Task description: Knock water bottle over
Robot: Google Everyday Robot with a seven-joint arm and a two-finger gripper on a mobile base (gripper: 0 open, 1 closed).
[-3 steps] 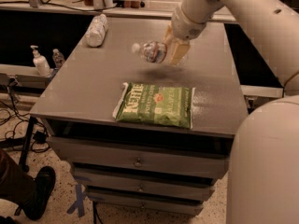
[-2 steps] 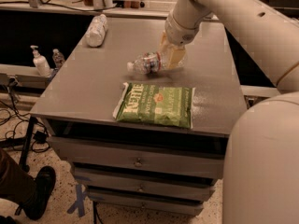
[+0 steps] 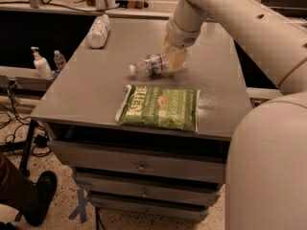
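In the camera view, a grey, matte, flat-topped cabinet [image 3: 72, 97] was seen, with three drawer fronts stacked beneath its top and small round knobs on them. One water bottle [image 3: 149, 65] was found near the middle of the top: slim, clear, ribbed plastic, with a white cap and a dark blue-and-red label band. It was laid over on its side or nearly so, with the cap pointed left and the base end right against the gripper [image 3: 176, 60]. The gripper, tan and blocky, was held low over the top just behind the chip bag, at the end of a smooth, cream, rounded arm [image 3: 230, 18]. It stood partly open, but whether the bottle was clasped or only touched could not be told, since the bottle's base was blurred into it.

One green, crinkled, rectangular chip bag [image 3: 160, 108] was laid flat near the front edge, just in front of the bottle and apart from it. One fat white wrapped roll [image 3: 98, 31] was laid at the far left corner. On a lower ledge to the left, one white pump dispenser [image 3: 41, 65] and one tiny clear bottle [image 3: 59, 60] were stood side by side.

The arm's upper part was cut off at the top edge, and the right side was filled by the robot's pale, curved body [image 3: 268, 166]. A dark shoe [image 3: 41, 195] was partly cut off at the bottom left.
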